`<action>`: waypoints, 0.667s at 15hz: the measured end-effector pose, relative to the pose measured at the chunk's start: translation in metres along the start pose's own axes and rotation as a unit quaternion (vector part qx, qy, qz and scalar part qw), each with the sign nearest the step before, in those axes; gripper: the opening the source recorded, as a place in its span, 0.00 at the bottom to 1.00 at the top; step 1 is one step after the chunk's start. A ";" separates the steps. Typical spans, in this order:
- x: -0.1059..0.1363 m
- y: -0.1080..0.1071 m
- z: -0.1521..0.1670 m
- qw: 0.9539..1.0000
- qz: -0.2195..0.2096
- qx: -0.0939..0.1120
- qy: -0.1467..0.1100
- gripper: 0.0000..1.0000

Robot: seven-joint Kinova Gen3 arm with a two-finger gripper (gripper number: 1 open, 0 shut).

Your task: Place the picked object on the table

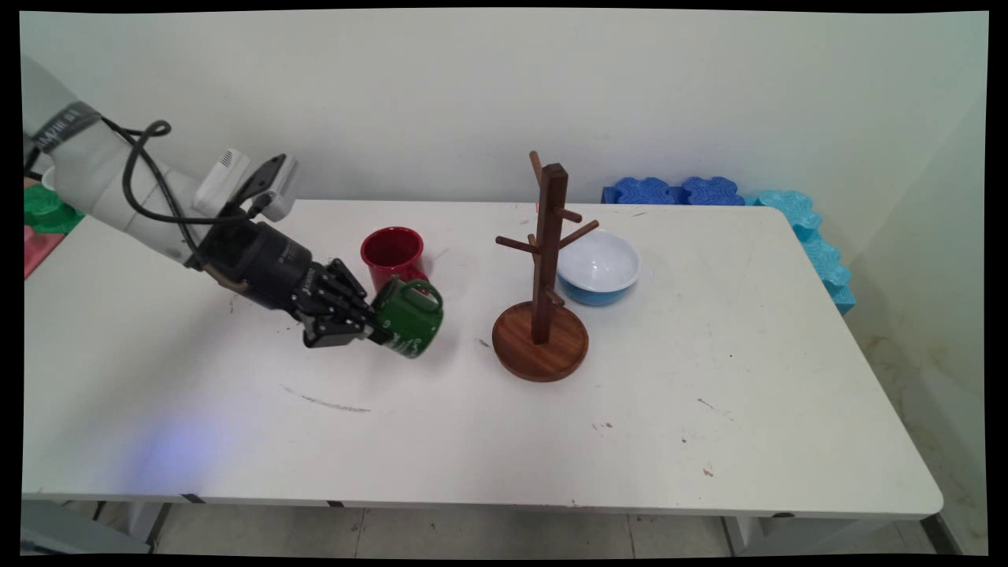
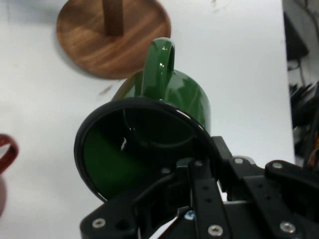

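A: Gripper (image 1: 376, 324)?
B: Clamped on the rim of a green mug (image 1: 409, 316), one finger inside the mouth, the other outside the wall. Seen plainly in the hand view, green mug (image 2: 164, 107) tipped on its side, mouth turned back toward the linkage, handle on the upper side.

A: On the table or off it?
B: Held tilted just above the white table (image 1: 488, 425); cannot tell whether the lower edge touches.

A: Nearest neighbour?
B: Red mug (image 1: 392, 255), upright, just behind the held mug and close beside the fingers on the wall side. Only a sliver of red mug (image 2: 6, 149) at the hand view's left edge.

A: Beyond the fingertips?
B: Wooden mug tree (image 1: 545, 293), ahead of the gripper, apart from the green mug. Round base, upright post, bare pegs. In the hand view, the mug tree's base (image 2: 112, 37) just past the handle.

A: Further still?
B: Blue bowl with a white inside (image 1: 598, 268), behind the tree's far side, near its base. Blue foam blocks (image 1: 732, 197) well apart, along the far edge by the wall.
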 end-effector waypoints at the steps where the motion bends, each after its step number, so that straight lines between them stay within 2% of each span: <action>1: -0.001 -0.002 -0.004 1.000 0.011 0.007 -0.011 0.00; 7: -0.005 -0.002 -0.016 0.996 0.056 0.039 -0.063 0.00; 10: -0.011 -0.002 -0.020 0.992 0.072 0.054 -0.091 0.00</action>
